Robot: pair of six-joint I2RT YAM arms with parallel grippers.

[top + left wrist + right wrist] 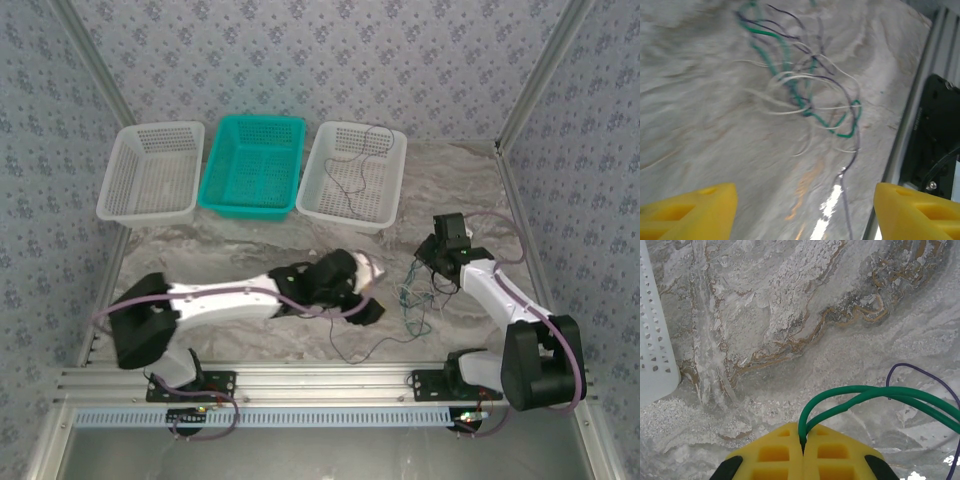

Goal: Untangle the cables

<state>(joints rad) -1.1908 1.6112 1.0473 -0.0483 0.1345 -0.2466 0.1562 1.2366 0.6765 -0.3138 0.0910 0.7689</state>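
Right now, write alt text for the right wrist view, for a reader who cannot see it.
The yellow right pincer is shut on a loop of green cable that trails off to the right. A thin dark cable curves beside it over the marbled table, with the corner of a white basket at the left edge.

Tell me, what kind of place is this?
Probably a robot practice booth: two robot arms bolted to a metal rail, a marble-look table with three baskets, and patterned walls close around.

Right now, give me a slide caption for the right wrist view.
Right end effector shut on a loop of green cable over the marbled table, white basket at the left edge.
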